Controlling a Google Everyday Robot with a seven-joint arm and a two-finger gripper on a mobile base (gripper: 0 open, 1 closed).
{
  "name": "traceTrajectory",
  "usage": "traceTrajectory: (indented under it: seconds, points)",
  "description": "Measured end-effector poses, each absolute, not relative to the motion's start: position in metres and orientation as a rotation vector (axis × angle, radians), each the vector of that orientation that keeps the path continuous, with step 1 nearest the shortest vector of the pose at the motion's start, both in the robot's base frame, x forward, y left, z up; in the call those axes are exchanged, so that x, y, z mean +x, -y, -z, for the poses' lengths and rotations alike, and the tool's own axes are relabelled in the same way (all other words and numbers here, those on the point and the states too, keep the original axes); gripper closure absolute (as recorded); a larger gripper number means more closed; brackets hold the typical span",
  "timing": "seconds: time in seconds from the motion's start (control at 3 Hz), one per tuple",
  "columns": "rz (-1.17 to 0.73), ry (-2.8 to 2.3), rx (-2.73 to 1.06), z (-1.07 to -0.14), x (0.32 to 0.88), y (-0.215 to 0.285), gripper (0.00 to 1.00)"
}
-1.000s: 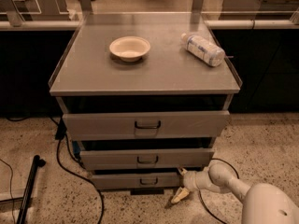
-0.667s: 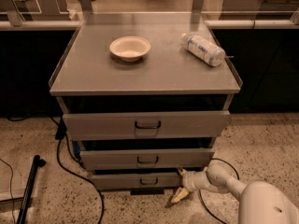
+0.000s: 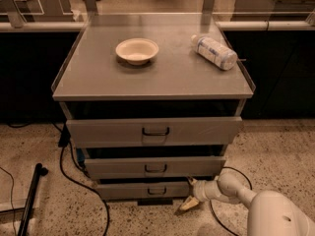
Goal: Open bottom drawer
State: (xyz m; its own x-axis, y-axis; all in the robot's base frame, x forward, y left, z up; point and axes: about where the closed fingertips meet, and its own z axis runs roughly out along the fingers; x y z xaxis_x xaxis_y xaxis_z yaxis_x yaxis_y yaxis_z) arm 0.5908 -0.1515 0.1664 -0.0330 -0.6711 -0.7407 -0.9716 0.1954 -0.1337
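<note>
The bottom drawer (image 3: pixel 128 191) is the narrowest grey front, lowest in the cabinet, with a small dark pull handle (image 3: pixel 157 191). Its front stands a little forward, with a dark gap above it. My gripper (image 3: pixel 190 194) is low by the floor at the drawer's right end, to the right of the handle. Its fingers are spread apart: one fingertip (image 3: pixel 191 182) is by the drawer's upper right corner and the other points down at the floor. It holds nothing. The white arm (image 3: pixel 236 191) comes in from the lower right.
The middle drawer (image 3: pixel 155 167) and the top drawer (image 3: pixel 155 131) sit above, both slightly out. A cream bowl (image 3: pixel 137 50) and a lying bottle (image 3: pixel 213 52) are on the cabinet top. Black cables (image 3: pixel 81 178) and a dark pole (image 3: pixel 29 200) lie on the floor at the left.
The arm's white body has shifted slightly left. The gripper stays at the drawer's right end, and the drawers have not visibly moved.
</note>
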Motion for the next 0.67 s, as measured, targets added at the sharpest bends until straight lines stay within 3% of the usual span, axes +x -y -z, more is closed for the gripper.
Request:
traceTrajectory:
  seconds: [0.67]
  points:
    - [-0.547, -1.775, -1.545, -0.1668, 0.5908, 0.1515, 0.62]
